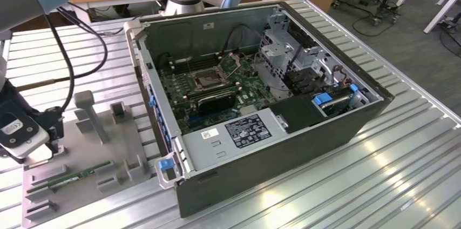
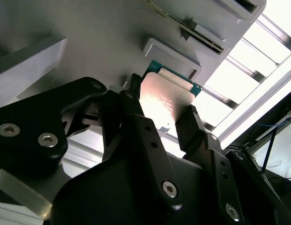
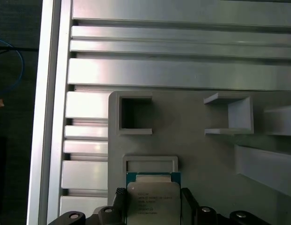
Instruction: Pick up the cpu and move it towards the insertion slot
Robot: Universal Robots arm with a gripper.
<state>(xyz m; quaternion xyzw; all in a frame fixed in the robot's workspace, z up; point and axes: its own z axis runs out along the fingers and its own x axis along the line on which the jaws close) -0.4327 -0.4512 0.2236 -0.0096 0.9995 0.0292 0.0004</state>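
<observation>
- Ribbed aluminium table (image 1: pixel 403 148) carries a grey fixture tray (image 3: pixel 192 150), which serves as the landmark for everything below.
- the cpu (image 3: pixel 152 202) is at one end of the tray, just beside a small rectangular frame moulded into it, with its metal lid facing up.
- By its look it is light, stiff and flat. The smooth lid is likely slippery, and the green board edge and underside are likely fragile.
- My judgement is that the two opposite side edges are the place to hold it, squarely, so it cannot tilt or slide out.
- the gripper (image 2: pixel 161 101) stands over that end of the tray. Its black fingers (image 2: pixel 190 124) sit flush against two opposite sides of the chip, so the jaws look closed on it.
- A long green memory stick (image 1: pixel 79 175) lies on the tray, well apart from the chip.
- An open computer case (image 1: pixel 288 148) stands beside the tray on the exterior view's right.
- the insertion slot (image 1: pixel 209 80) is on the board inside that case, well apart from the tray.
</observation>
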